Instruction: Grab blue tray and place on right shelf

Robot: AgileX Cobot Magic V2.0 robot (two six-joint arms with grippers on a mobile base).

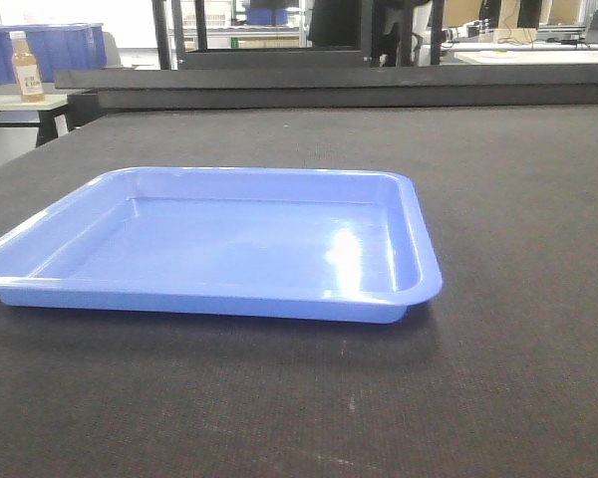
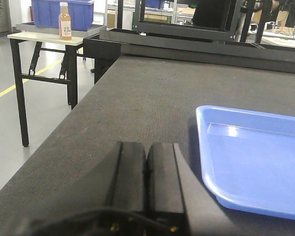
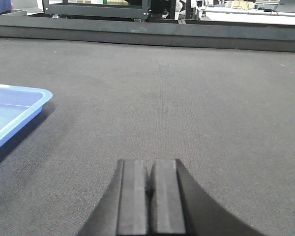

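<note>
- The tray [image 1: 214,244] lies flat, empty and right way up on the dark surface [image 1: 518,179]. It sits squarely before the robot, with its long side across the front view. This leaves both short ends free to be reached from either side.
- The left gripper [image 2: 147,152] sits low over the surface, near the tray's left edge but apart from it. Its two pads are pressed together with nothing between them.
- The right gripper [image 3: 150,169] is likewise closed on nothing. It is low over bare surface, with the tray's right corner off to its left and not touching.
- The arms flank the tray, one on each side, which looks like a waiting pose. The grasp seems not yet begun.
- The rolled rim is the only part a gripper can take hold of. The pads must first spread, then close over that rim from the side.
- The tray is wide, shallow and glossy, so I judge that a pinch at one end may let it tilt or slip. Holding both ends would carry it steadier.
- The shelf shows in no view, and only dark frames stand past the far edge. How high the tray must be lifted cannot be told.
- A bottle [image 1: 26,67] and blue bins [image 1: 65,45] stand on a pale surface [image 2: 44,38] far to the left, well clear of the work.
</note>
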